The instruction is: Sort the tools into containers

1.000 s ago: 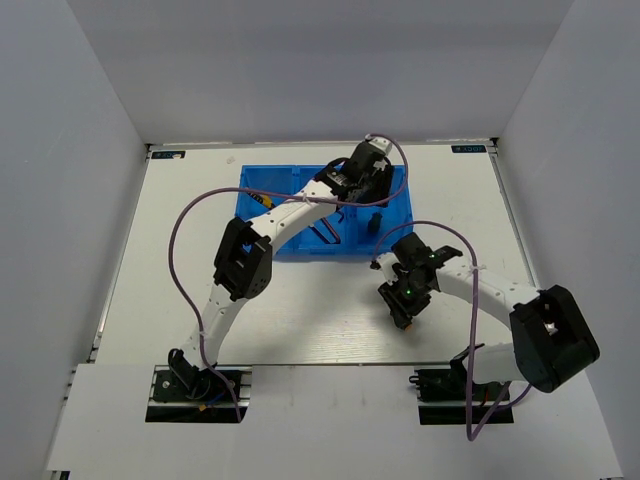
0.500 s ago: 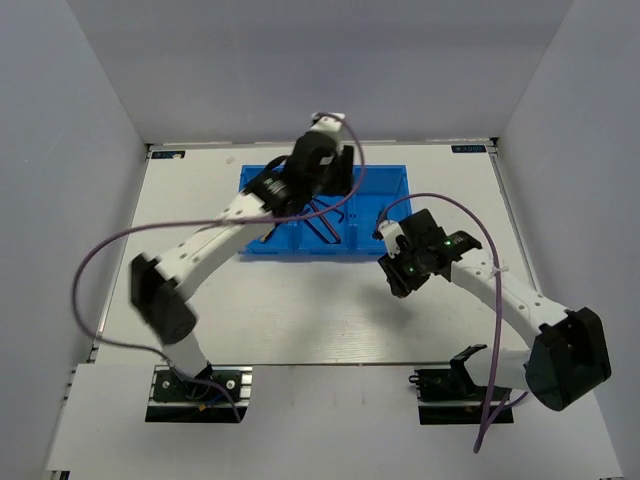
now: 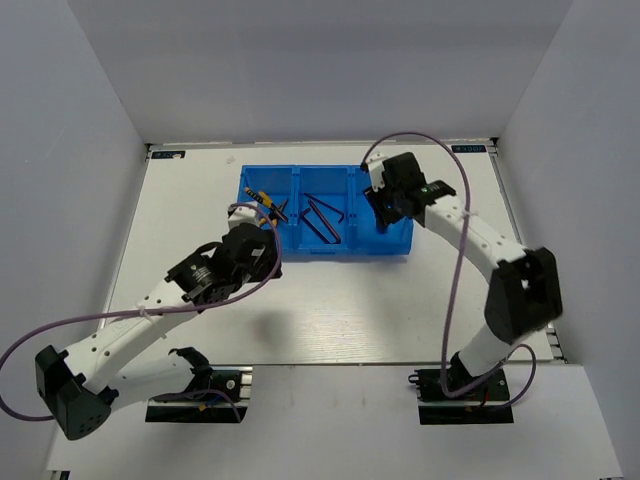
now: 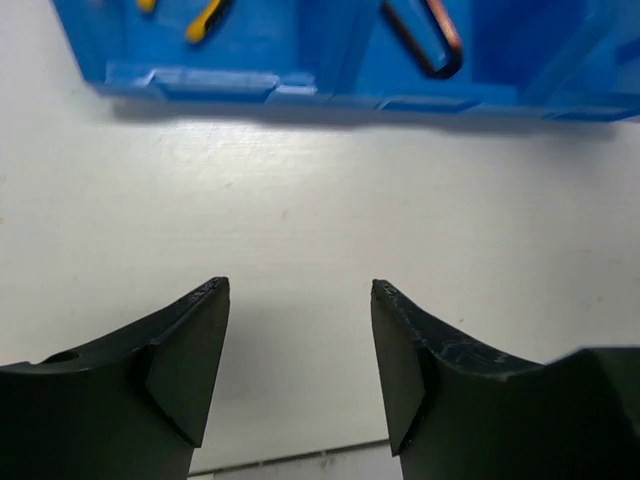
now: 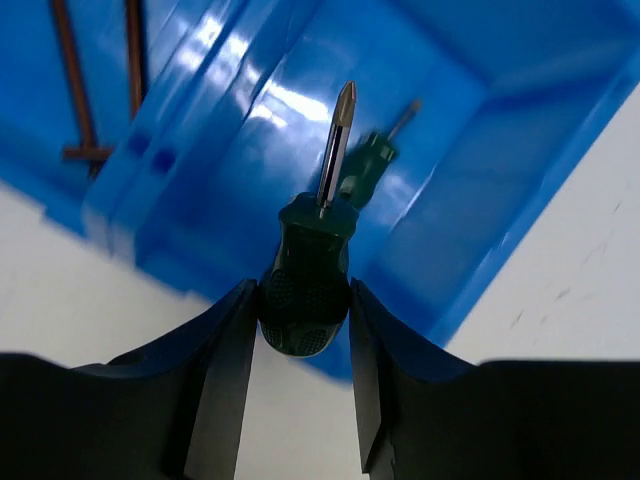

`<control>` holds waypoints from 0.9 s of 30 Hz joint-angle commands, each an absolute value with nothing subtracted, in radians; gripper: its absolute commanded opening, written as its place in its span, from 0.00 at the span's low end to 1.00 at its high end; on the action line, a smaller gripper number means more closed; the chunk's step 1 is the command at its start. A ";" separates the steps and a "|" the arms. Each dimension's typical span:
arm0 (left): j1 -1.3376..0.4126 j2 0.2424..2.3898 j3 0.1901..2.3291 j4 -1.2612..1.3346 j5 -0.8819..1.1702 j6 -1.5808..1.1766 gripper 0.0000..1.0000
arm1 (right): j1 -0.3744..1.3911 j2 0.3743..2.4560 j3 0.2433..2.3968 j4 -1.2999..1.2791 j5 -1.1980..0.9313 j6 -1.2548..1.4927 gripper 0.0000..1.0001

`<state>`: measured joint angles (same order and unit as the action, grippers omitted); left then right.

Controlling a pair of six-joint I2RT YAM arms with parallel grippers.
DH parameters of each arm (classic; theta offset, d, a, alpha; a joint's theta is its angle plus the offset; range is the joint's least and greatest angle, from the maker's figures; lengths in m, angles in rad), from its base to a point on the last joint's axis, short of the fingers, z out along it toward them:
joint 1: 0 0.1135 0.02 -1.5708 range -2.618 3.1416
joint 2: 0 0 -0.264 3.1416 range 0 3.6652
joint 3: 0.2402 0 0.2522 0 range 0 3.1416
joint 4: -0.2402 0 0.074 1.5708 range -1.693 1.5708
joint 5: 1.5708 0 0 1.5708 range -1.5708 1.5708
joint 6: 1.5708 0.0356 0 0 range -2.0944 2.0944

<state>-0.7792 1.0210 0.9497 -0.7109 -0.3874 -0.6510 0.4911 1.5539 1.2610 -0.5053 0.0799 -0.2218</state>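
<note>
The blue bin [image 3: 400, 240] lies at the back of the table with three compartments. One pair of yellow-and-black pliers [image 3: 265, 200] lies in the left one, and dark hex keys [image 3: 322, 215] in the middle one. My right gripper [image 3: 385, 208] hangs over the right compartment, shut on a green-handled screwdriver [image 5: 305, 270] whose shaft points into the bin [image 5: 520, 60]. A second green screwdriver [image 5: 370, 160] lies on that compartment's floor. My left gripper [image 3: 268, 240] is open and empty over the table just in front of the bin's near wall [image 4: 330, 85].
The left wrist view shows a yellow plier handle [image 4: 205, 20] and a hex key [image 4: 430, 40] past the bin's near wall. White walls enclose the table on three sides. The purple cables loop above both arms.
My left arm has pulled back from over the bin to the table in front of its left part. My right arm has carried the screwdriver from the table to above the right compartment.
</note>
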 commanded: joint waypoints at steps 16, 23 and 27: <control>-0.782 0.917 0.830 -0.764 -0.347 -0.767 0.86 | 0.425 1.732 1.529 -0.603 -0.050 -0.170 0.78; -0.782 0.917 0.819 -0.704 -0.347 -0.721 0.93 | 0.408 1.484 1.332 -0.675 -0.084 -0.137 0.90; -0.782 0.917 0.792 -0.652 -0.337 -0.697 0.99 | 0.400 1.306 1.143 -0.667 0.050 -0.094 0.90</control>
<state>-0.7807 0.9382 0.8104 -0.7082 -0.3508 -0.7284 0.4099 1.3605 1.2312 -0.6289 -0.0345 -0.1345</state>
